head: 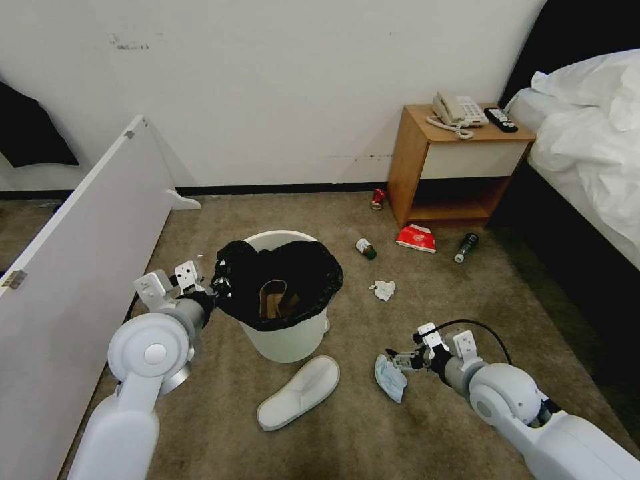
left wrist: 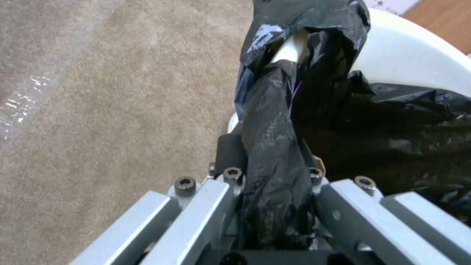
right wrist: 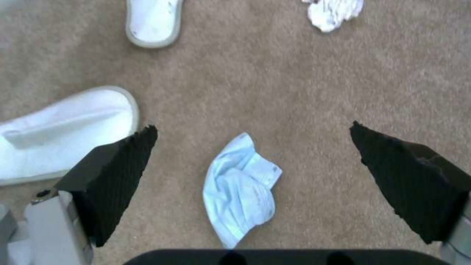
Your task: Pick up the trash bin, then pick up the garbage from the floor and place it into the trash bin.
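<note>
Bin (head: 288, 333) stands gripped by left claw (head: 220, 288) at its nine o'clock rim, brown bag inside, while right claw (head: 395, 359) gapes wide over blue mask (head: 389, 379); slipper (head: 299, 392), tissue, bottles remain.

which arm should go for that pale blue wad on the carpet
Right, most likely. The right gripper hangs open just above the pale blue wad, which lies between its pads. The left gripper is shut on the trash bin at its bag-covered rim, so it is occupied.
</note>
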{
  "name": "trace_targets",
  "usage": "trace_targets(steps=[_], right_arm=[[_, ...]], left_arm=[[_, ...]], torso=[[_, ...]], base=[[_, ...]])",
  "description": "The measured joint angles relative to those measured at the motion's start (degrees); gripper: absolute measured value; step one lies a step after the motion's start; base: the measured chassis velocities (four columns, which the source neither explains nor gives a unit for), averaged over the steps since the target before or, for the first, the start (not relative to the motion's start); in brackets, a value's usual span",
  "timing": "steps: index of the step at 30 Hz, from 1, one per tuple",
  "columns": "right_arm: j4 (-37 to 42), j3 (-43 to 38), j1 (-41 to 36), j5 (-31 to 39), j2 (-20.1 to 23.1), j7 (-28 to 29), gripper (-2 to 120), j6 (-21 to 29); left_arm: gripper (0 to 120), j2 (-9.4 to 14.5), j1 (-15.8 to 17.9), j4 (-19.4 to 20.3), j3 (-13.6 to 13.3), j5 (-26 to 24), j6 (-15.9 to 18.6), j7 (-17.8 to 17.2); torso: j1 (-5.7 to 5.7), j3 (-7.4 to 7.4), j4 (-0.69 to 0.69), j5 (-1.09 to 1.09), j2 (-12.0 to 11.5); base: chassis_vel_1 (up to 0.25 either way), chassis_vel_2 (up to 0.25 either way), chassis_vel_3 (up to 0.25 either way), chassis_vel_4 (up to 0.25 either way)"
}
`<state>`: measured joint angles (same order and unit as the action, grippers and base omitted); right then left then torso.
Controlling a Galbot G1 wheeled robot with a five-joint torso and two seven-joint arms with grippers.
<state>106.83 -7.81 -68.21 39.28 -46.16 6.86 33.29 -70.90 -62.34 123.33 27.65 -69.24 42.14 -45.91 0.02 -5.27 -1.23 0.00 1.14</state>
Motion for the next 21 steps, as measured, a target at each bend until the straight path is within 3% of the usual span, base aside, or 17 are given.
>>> trace_targets(steps=[21], right_arm=[[-12.26, 5.41, 4.17, -4.27, -4.74, -2.08, 100, -3.16]], left_arm=[[5, -0.36, -0.73, -0.01, -0.02, 0.79, 0.00, 0.51]], torso=[[0.00, 0.00, 0.01, 0.00, 0.00]], base=[[0.000, 0.000, 0.000, 0.000]])
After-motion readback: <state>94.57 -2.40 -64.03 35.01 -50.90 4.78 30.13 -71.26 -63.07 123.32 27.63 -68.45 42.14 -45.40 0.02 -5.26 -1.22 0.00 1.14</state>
